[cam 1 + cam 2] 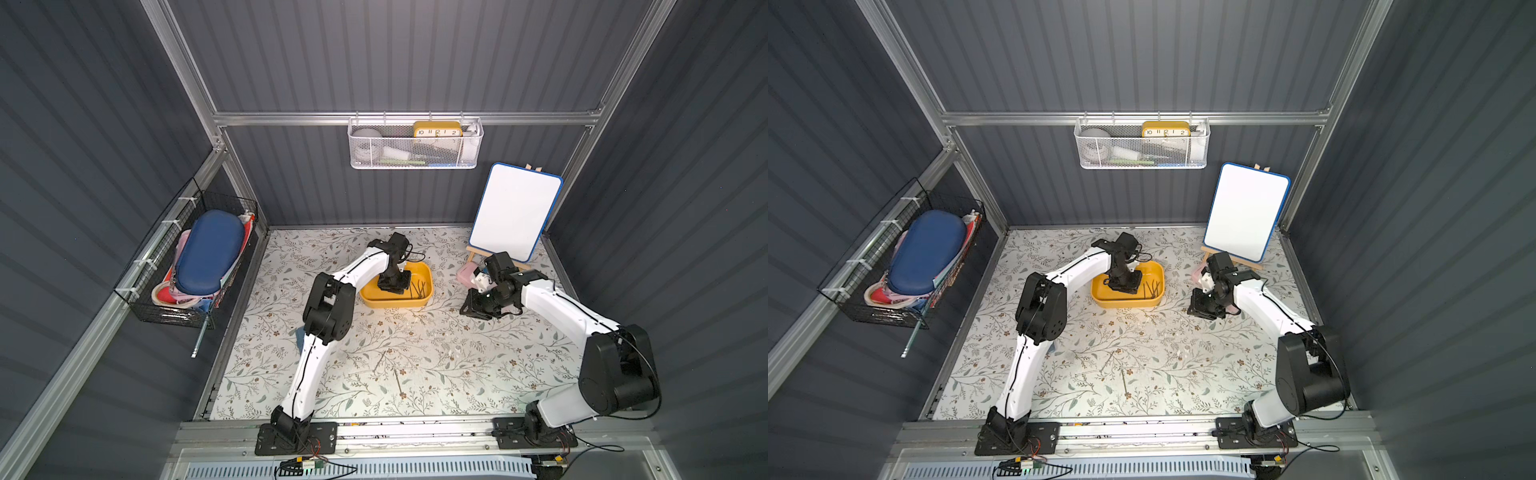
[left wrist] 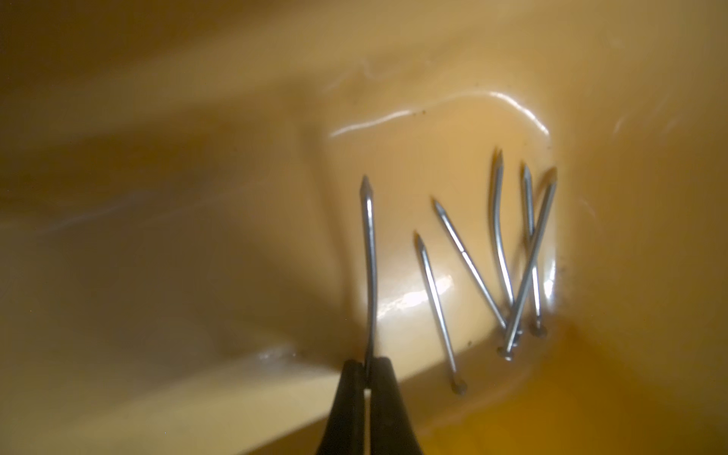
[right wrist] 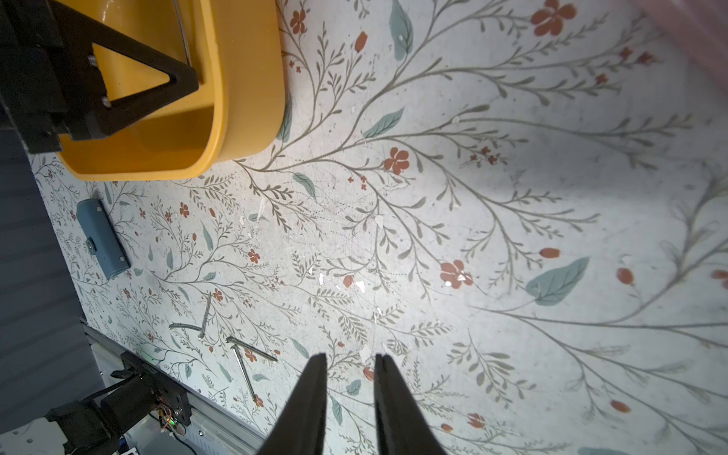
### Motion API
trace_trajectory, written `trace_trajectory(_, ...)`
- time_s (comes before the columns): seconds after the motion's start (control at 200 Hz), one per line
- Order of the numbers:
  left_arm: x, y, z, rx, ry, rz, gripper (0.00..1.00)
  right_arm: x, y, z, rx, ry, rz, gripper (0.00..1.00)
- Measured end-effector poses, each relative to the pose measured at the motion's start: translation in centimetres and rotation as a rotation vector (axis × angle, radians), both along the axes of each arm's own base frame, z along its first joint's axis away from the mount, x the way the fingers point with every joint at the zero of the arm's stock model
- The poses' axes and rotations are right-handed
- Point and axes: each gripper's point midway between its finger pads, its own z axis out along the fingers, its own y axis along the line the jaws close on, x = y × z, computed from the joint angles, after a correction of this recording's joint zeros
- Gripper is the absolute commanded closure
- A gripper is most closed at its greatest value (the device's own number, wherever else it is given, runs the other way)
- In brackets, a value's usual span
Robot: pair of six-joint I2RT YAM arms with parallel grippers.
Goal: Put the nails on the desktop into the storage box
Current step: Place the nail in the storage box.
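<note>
My left gripper point(image 2: 367, 362) reaches down inside the yellow storage box point(image 1: 428, 286) point(image 1: 1158, 282) and is shut on one nail point(image 2: 369, 256), which sticks out past the fingertips. Several more nails point(image 2: 512, 256) point(image 1: 417, 290) lie together on the box floor. Further nails point(image 1: 380, 360) point(image 1: 1124, 382) point(image 3: 244, 370) lie loose on the floral desktop point(image 1: 457, 365) near the front middle. My right gripper point(image 3: 350, 358) point(image 1: 473, 309) hovers low over the desktop to the right of the box, open, with nothing between its fingers.
A pink case point(image 1: 464, 274) and a whiteboard on an easel point(image 1: 515, 212) stand behind the right arm. A small blue case point(image 3: 103, 244) lies near the left arm's elbow. A white mesh basket point(image 1: 415, 145) and a black wire basket point(image 1: 195, 257) hang on the walls.
</note>
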Motion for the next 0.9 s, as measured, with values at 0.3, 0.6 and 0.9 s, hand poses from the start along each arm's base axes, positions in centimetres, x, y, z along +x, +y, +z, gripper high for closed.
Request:
trace_trajectory(0.3, 0.4, -0.3, 0.2, -0.021, -0.011, 0.003, 0.76, 0.0, 0.1, -0.2, 0.002, 0.008, 0.001, 0.74)
trace_trajectory(0.6, 0.7, -0.4, 0.5, -0.026, -0.022, 0.009, 0.63, 0.0, 0.1, -0.2, 0.006, 0.008, 0.003, 0.73)
trace_trajectory(0.9, 1.1, 0.3, 8.1, -0.051, -0.181, 0.032, 0.53, 0.0, 0.3, -0.1, 0.015, 0.008, 0.005, 0.73)
